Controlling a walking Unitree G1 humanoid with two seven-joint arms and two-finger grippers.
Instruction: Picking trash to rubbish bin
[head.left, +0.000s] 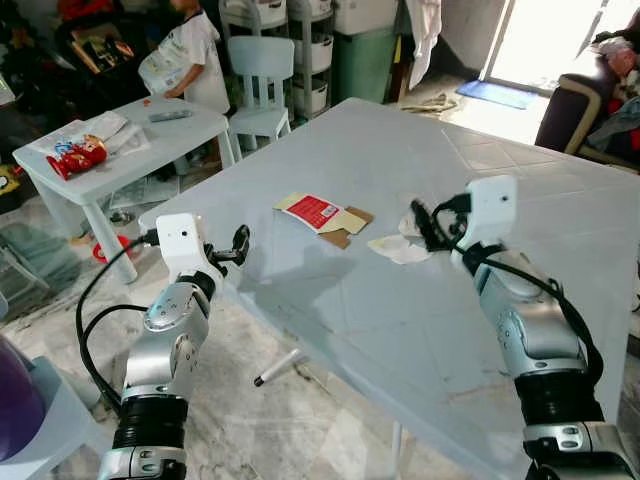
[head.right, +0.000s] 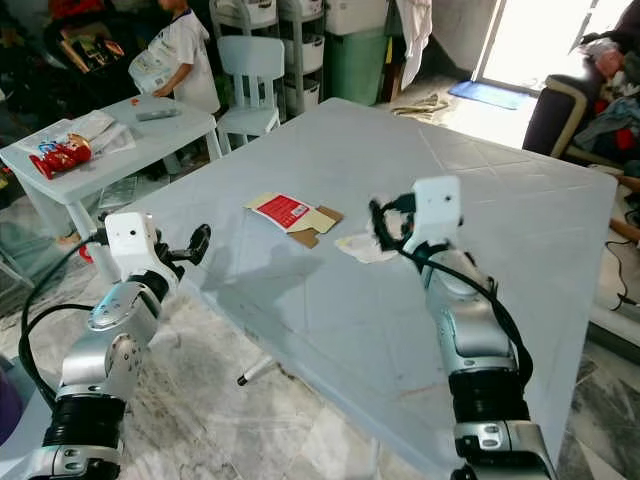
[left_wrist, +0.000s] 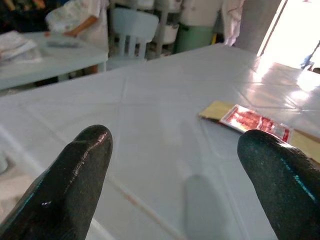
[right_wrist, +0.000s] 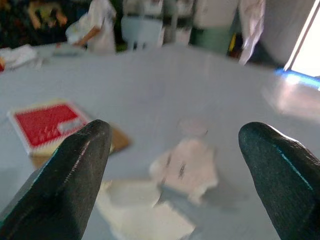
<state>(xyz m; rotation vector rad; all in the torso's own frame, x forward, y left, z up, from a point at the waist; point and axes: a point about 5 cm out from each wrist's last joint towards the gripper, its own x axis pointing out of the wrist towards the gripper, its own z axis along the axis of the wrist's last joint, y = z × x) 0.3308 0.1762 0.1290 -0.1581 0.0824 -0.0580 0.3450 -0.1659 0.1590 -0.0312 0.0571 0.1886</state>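
Trash lies near the middle of the big white table: a crumpled white tissue beside a flattened cardboard box with a red label. The right gripper hovers just over the tissue, its fingers spread wide with nothing between them. At the table's near edge the left gripper is likewise wide open and empty, pointed toward the box. Beyond, a person stands at a small white table next to a white chair.

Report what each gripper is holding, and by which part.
Nothing is held. The right gripper is open above the crumpled paper on the table; the left gripper is open at the table's edge.
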